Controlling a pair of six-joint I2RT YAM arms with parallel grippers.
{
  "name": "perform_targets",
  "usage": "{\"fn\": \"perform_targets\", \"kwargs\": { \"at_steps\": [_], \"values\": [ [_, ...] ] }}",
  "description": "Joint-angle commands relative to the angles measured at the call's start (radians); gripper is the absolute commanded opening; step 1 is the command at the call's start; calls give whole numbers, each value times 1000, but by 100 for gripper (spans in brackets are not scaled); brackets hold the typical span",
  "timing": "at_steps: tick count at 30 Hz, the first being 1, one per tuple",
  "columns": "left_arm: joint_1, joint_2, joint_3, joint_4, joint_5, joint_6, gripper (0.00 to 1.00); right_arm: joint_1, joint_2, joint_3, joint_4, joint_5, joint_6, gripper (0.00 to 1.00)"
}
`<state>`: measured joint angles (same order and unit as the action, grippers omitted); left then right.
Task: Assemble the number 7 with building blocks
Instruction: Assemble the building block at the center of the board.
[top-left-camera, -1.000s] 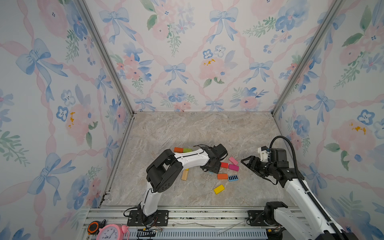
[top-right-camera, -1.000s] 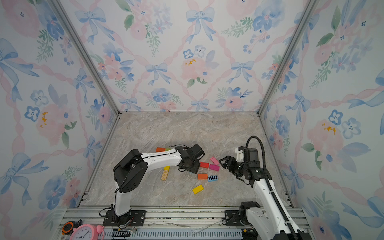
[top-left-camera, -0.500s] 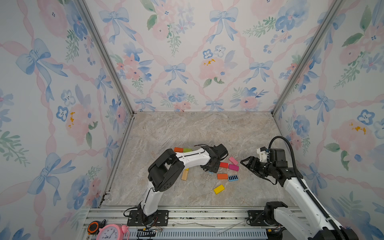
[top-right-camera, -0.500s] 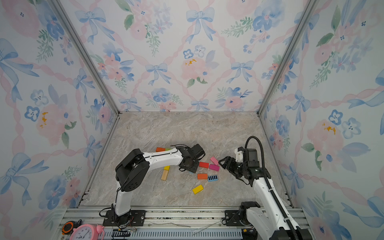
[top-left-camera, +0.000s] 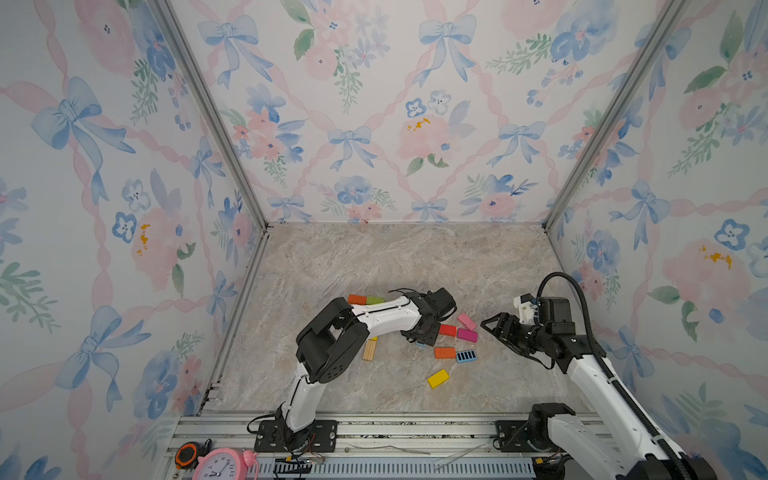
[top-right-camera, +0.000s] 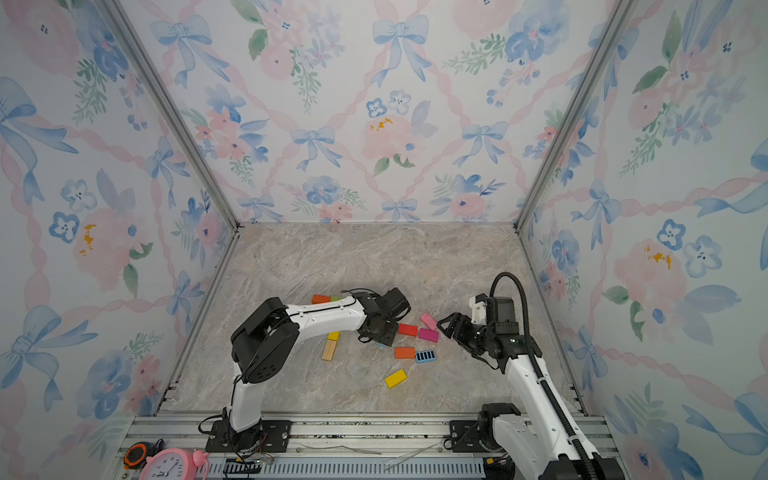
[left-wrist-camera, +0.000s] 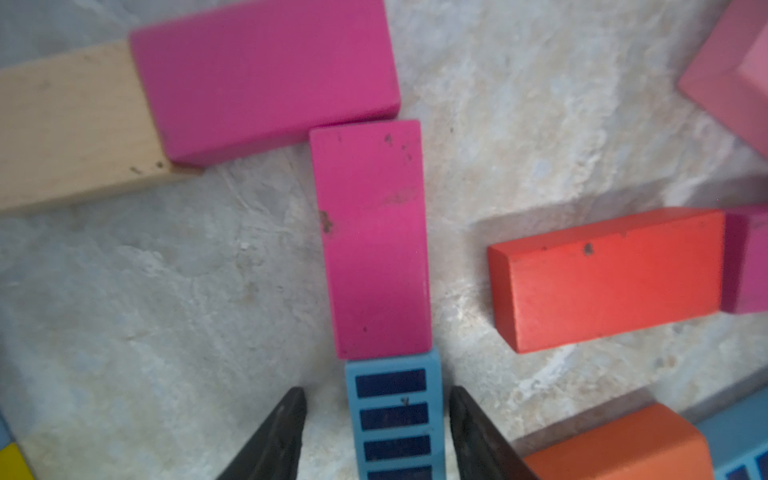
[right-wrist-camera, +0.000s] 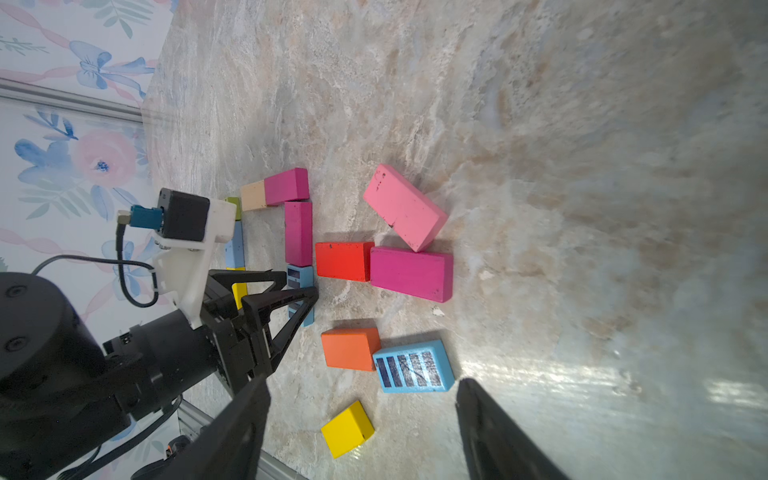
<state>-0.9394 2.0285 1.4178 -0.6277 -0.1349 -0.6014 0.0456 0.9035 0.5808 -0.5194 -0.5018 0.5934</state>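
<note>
Marble bench (top-left-camera: 374, 266) under floral walls (top-left-camera: 374, 124): I see my left fingers (left-wrist-camera: 274, 440) apart, straddling the striped blue block (left-wrist-camera: 395, 415) butted against a magenta block (left-wrist-camera: 374, 241); right fingers (right-wrist-camera: 239, 432) spread, empty.

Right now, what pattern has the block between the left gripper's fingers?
Light blue block, dark blue bars; left wrist view.

I see a tan block (left-wrist-camera: 75, 124), a magenta block (left-wrist-camera: 372, 237), a red block (left-wrist-camera: 606, 278), a light blue block (left-wrist-camera: 395, 415) striped dark blue, and a marbled beige tabletop (left-wrist-camera: 166, 311).
</note>
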Motion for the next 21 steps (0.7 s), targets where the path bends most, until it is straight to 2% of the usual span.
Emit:
{"fn": "perform_targets", "kwargs": {
  "at_steps": [1, 10, 17, 21],
  "values": [
    [7, 17, 3, -36, -10, 11, 62, -9, 5, 4, 3, -12, -8, 73],
    [-19, -94, 24, -35, -61, 56, 72, -9, 24, 41, 2, -18, -21, 74],
    [-81, -201, 20, -30, -142, 134, 77, -10, 16, 134, -50, -5, -48, 84],
    [-99, -272, -25, -15, -155, 159, 79, -9, 18, 174, -74, -2, -56, 85]
  ]
}}
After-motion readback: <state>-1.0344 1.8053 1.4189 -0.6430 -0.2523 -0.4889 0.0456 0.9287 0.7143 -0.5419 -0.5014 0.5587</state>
